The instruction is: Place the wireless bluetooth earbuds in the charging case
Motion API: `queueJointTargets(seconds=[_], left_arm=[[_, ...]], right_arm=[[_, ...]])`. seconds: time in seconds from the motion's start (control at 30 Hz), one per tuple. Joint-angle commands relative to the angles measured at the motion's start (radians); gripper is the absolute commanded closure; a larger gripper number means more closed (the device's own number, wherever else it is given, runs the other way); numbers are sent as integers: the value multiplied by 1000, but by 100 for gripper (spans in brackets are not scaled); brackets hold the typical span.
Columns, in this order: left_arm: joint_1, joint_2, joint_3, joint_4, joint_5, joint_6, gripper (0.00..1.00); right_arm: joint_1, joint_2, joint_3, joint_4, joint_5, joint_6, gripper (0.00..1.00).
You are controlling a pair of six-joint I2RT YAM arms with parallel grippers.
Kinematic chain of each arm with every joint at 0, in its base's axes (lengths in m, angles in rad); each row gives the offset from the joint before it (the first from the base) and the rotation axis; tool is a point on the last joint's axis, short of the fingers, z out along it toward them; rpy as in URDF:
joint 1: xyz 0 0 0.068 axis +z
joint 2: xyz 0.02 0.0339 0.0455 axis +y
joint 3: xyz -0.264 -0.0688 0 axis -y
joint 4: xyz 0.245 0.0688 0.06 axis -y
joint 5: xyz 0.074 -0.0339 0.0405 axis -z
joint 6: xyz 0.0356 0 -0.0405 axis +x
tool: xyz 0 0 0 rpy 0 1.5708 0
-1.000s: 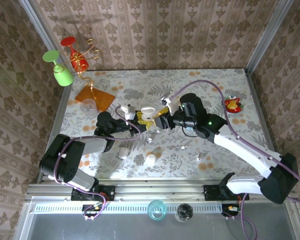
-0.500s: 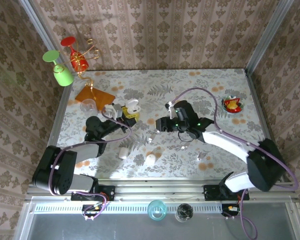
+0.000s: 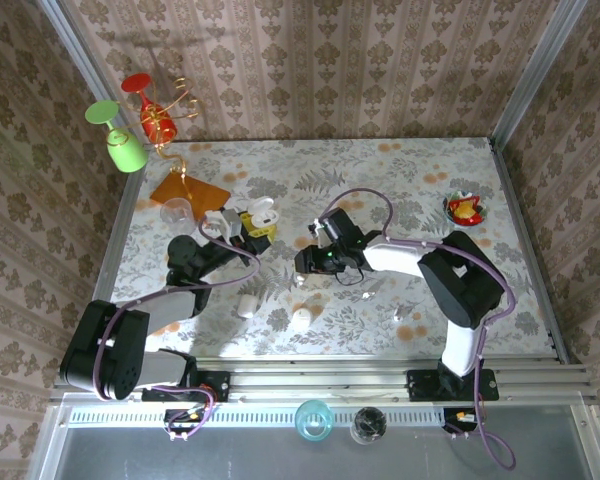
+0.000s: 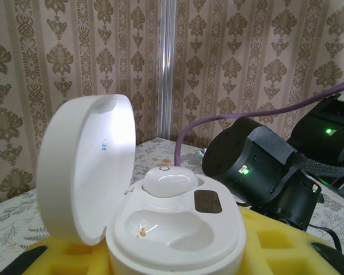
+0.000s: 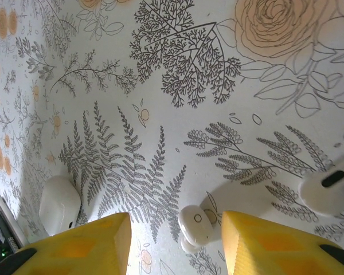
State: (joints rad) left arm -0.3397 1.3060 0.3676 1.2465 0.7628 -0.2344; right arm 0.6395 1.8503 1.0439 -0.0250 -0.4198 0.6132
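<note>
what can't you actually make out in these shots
- Top view: the earbud by the right tool is too small to tell whether it is a left or a right one.
- Right wrist view: a second earbud is cut off by the right edge.
- Left wrist view: the bottom edge cuts off the charging case, so where the left tool grips it is unseen.

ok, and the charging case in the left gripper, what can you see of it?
The charging case is a glossy white plastic pebble, upright, its lid swung open and standing up. One white earbud sits in the far well; the near well is empty, gold contacts showing. A dark patch lies beside the earbud. The left gripper clamps its base between yellow pads on both sides.
</note>
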Motion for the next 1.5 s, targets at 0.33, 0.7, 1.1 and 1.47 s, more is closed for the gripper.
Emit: queueJointTargets(seconds=[0.33, 0.7, 1.1, 1.47], left_arm=[[2, 8, -3, 32, 33, 4, 68], [1, 28, 10, 33, 49, 0, 68], [0, 32, 8, 34, 52, 3, 68], [0, 35, 8, 33, 49, 9, 68]], right_arm=[[4, 97, 54, -21, -108, -46, 54], [4, 92, 26, -10, -145, -46, 62], [5, 96, 22, -29, -146, -62, 68], [9, 101, 28, -51, -157, -101, 73]])
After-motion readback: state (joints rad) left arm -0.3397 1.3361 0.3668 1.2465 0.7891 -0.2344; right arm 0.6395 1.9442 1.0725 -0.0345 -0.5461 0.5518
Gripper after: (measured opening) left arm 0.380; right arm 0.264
